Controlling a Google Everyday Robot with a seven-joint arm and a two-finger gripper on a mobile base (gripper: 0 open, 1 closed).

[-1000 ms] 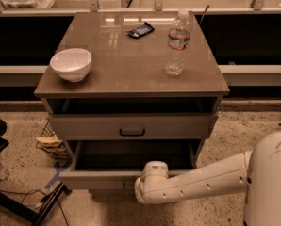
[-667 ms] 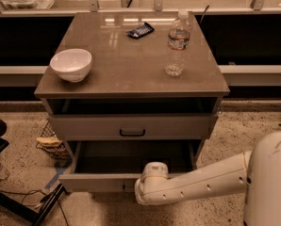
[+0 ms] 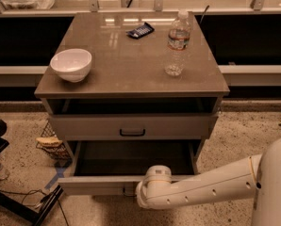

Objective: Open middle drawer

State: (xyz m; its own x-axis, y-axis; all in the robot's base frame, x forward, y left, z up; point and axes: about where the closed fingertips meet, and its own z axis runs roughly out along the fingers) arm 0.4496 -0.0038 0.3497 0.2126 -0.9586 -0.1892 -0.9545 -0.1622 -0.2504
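Note:
The cabinet [image 3: 131, 74] has a drawer front with a black bar handle [image 3: 132, 132] just under its top. Below it, the middle drawer [image 3: 98, 184] is pulled out toward me and its shadowed inside [image 3: 131, 157] looks empty. My gripper [image 3: 136, 192] is at the centre of this drawer's front, where the handle sits. It is hidden behind my white wrist [image 3: 157, 177]. My forearm [image 3: 211, 189] reaches in from the lower right.
On the cabinet top stand a white bowl [image 3: 71, 64], a clear water bottle [image 3: 177, 44] and a dark snack packet [image 3: 140, 30]. A wire basket [image 3: 51, 142] sits on the floor at the left, by a black stand with cables [image 3: 18, 201].
The middle drawer's front and my wrist have come slightly further toward the camera. Nothing on the cabinet top has moved.

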